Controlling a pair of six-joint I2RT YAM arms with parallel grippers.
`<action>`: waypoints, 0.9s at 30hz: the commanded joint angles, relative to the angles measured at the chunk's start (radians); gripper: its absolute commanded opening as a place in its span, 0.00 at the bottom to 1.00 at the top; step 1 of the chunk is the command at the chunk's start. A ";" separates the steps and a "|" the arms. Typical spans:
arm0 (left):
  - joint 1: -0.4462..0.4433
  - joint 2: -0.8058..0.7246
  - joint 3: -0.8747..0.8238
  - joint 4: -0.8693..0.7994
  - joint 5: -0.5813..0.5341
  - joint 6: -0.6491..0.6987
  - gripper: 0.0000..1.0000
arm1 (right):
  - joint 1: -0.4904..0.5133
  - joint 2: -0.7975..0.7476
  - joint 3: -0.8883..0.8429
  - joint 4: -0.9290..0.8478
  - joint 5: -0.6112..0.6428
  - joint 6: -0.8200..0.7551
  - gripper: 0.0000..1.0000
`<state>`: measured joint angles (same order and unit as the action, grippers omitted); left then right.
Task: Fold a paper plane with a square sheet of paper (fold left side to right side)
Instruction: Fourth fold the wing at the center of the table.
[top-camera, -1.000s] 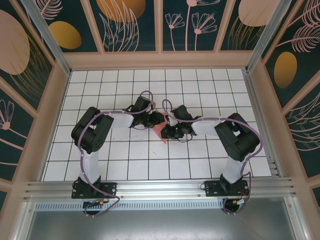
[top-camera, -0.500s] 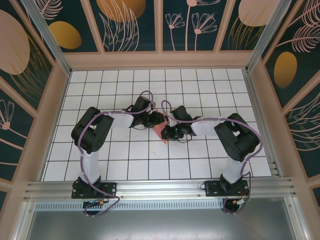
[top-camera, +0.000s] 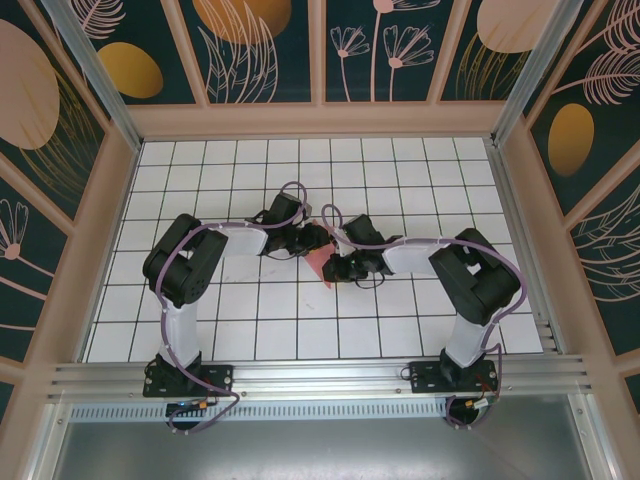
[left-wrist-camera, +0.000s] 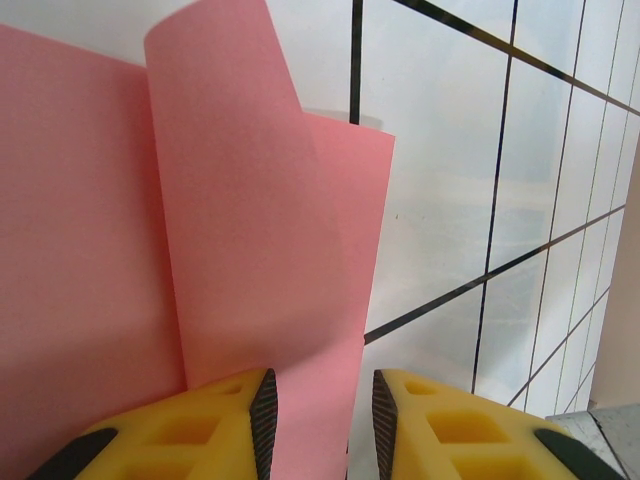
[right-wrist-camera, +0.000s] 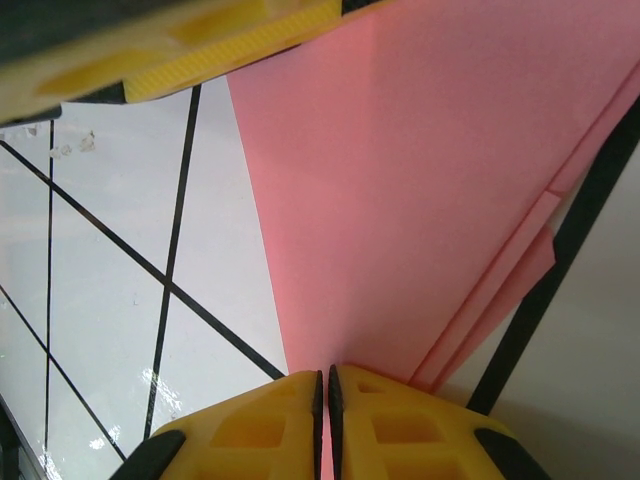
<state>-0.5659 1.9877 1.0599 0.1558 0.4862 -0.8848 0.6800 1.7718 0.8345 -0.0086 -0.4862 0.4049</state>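
Observation:
The pink sheet of paper lies mid-table between the two wrists, folded into a narrow pointed shape. In the right wrist view its layered folds run off to the upper right, and my right gripper is shut on its near tip. From above, that right gripper sits just right of the paper. My left gripper is at the paper's far end. Its jaws stand open over the paper's right edge, where a curled flap rises ahead of them. One left finger crosses the top of the right wrist view.
The white tiled table with black grid lines is boxed in by wooden rails and patterned walls. Both arms reach inward, their wrists close together at the centre. An aluminium rail runs along the near edge.
The right jaws have closed a little further onto the paper's tip. The right wrist has dipped slightly. The left arm has held still.

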 joint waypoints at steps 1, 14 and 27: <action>-0.005 0.049 -0.029 -0.062 -0.062 0.013 0.34 | 0.027 -0.009 -0.053 -0.142 -0.016 -0.009 0.14; -0.004 0.048 -0.030 -0.065 -0.067 0.014 0.34 | 0.045 -0.035 -0.058 -0.182 -0.008 -0.021 0.13; -0.005 0.047 -0.030 -0.068 -0.069 0.018 0.34 | 0.052 -0.049 -0.068 -0.263 0.020 -0.065 0.13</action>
<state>-0.5690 1.9881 1.0599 0.1555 0.4866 -0.8848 0.7109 1.7271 0.8085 -0.0727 -0.4610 0.3714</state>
